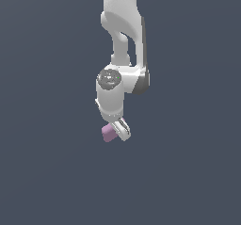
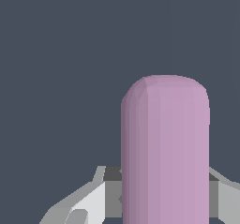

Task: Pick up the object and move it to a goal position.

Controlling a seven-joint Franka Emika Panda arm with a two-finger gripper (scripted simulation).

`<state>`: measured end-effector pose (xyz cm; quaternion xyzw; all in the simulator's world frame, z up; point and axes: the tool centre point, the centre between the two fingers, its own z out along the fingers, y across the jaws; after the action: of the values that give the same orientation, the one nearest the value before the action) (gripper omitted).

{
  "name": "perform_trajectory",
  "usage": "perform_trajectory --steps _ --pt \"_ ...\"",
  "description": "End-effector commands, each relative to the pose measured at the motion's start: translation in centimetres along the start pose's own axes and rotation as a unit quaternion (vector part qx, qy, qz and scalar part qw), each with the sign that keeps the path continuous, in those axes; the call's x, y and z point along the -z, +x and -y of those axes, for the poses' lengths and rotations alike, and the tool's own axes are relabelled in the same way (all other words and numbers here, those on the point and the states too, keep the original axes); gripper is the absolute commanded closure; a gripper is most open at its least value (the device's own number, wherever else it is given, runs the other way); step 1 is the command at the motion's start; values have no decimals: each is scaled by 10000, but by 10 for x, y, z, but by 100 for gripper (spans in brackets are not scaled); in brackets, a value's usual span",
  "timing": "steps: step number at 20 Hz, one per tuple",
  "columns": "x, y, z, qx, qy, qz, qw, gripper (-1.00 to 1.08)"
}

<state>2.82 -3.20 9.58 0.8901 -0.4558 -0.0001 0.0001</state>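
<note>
Object (image 2: 165, 153): pale pink-purple oblong block, rounded ends, matte. In the wrist view it fills the frame between the two grey fingers (image 2: 89, 202), which sit flush against its long sides, one on each side. I read the gripper (image 1: 118, 131) as clamped on the object. In the exterior view the block (image 1: 108, 133) pokes out from the fingertips toward the exterior view's left, tilted with the hand.

No table edge, corner or rim shows in either view; the background is a flat dark blue-grey with no shadow or contact line I can make out under the block. So I cannot say whether the block is touching a surface or held clear of it, and I have no carrier edges to place it by. It is at the fingertips, below the wrist, and that is all I can state.

Arm (image 1: 123, 36): comes down from the top of the exterior view, wrist bent, hand angled a little off vertical.

Step in hand, my judgement: grasp is made, so this is the carry phase.

No goal marker visible in either picture. Next move calls for keeping the clamp firm and translating toward the goal; the block sits long in the fingers, so it could pivot if the grip slackens.
</note>
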Motion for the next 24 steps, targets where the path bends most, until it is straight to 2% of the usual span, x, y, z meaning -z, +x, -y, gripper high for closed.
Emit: perform_trajectory --steps 1,7,12,24 --pt "0 0 0 2 0 0 10000 108" --pt "2 -1 -6 2 0 0 10000 108" --pt "8 -2 -23 2 0 0 10000 108" --pt "36 -5 -100 2 5 6 10000 108"
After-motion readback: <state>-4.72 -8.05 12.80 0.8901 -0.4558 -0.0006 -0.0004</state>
